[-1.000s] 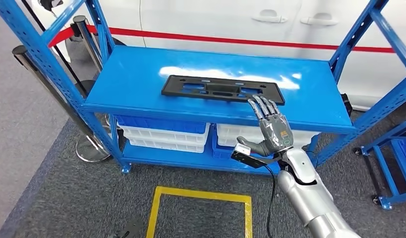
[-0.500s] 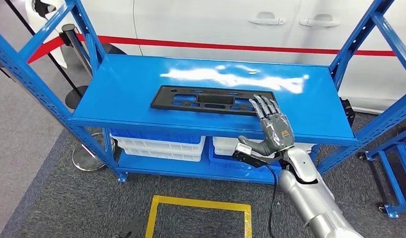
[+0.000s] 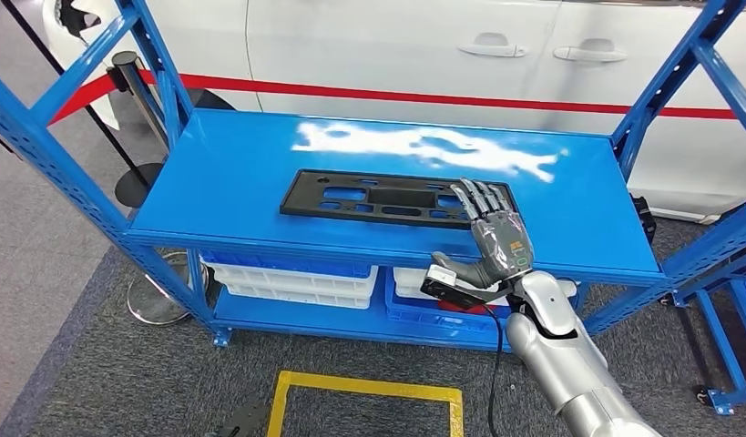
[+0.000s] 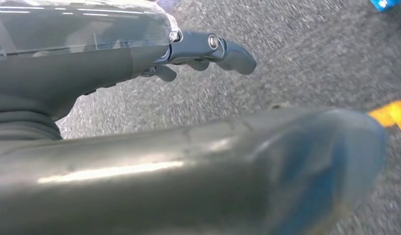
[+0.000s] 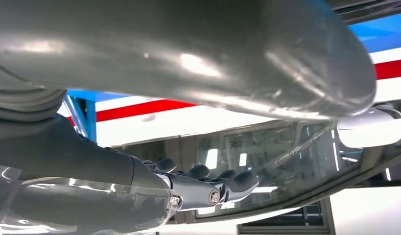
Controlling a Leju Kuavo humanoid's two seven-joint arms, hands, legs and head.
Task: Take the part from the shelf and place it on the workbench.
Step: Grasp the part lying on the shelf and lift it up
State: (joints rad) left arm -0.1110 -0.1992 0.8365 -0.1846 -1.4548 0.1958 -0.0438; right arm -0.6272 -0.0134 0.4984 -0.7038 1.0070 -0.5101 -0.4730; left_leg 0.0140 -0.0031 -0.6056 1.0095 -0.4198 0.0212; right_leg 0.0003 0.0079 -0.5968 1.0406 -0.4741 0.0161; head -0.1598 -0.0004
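A long flat black part with several cut-outs lies on the blue shelf top. My right hand reaches up from below the shelf's front edge with its fingers stretched flat over the part's right end, holding nothing. The right wrist view has the same hand with straight fingers against the white car's window. My left hand hangs over the grey floor in the left wrist view, its fingers loosely apart and holding nothing.
A white car with a red barrier belt in front of it stands right behind the shelf. White and blue bins fill the lower shelf. Stanchion posts stand at the left, another blue rack at the right, a yellow floor square in front.
The whole picture has shifted, so the camera has moved. My right hand stays stretched over the part's right end, now seen a little farther up over it.
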